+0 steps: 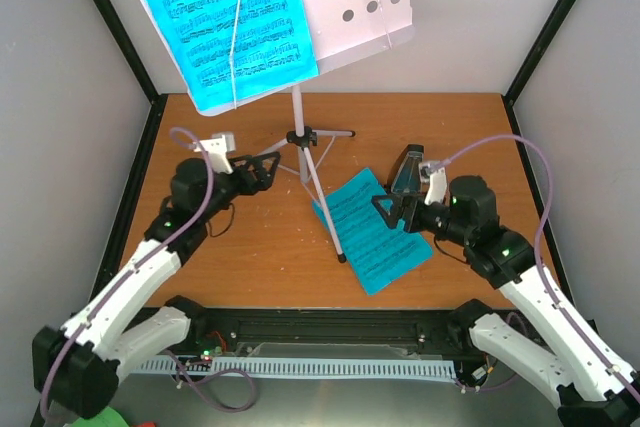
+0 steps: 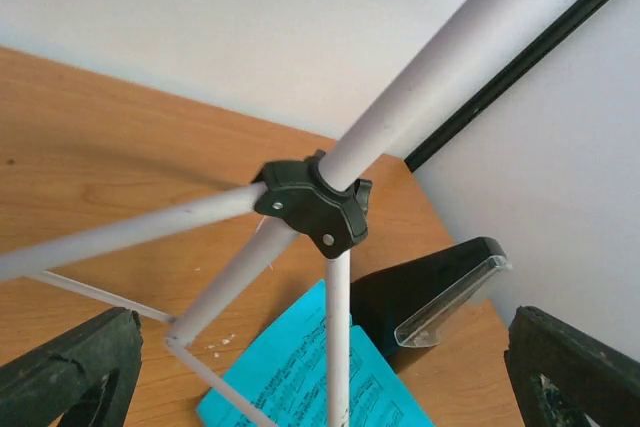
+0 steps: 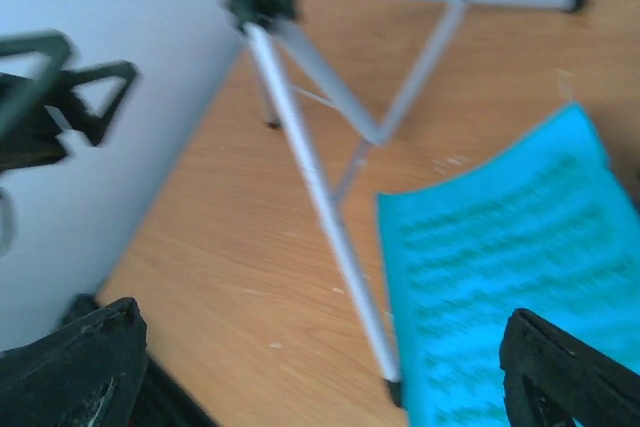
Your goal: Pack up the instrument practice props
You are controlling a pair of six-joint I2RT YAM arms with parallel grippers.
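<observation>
Left of the white tripod music stand (image 1: pixel 300 135), upright on the worktop (image 1: pixel 250 247), the left claw (image 1: pixel 268 171) stood open and empty. Right of it, the open right claw (image 1: pixel 393 212) hovered over a cyan sheet-music page (image 1: pixel 375 237), near the black metronome (image 1: pixel 408 169).

- Top external: set high above and behind both arm bases (image 1: pixel 185 315), looking down and forward from far; takes in the whole table (image 1: pixel 260 247) and the music stand (image 1: pixel 297 112) from desk to feet.
- Left wrist: very near, facing right and a little downward past the black tripod hub (image 2: pixel 315 202); reaches as far as the metronome (image 2: pixel 420 297) and the back right corner.
- Right wrist: near, facing left and downward across the tripod legs (image 3: pixel 314 187), somewhat blurred; reaches the left gripper (image 3: pixel 70 82) and the left wall (image 3: pixel 120 197).
- Shared by all three: tripod hub, legs and the cyan page (image 1: pixel 375 232) lying on the table.
</observation>
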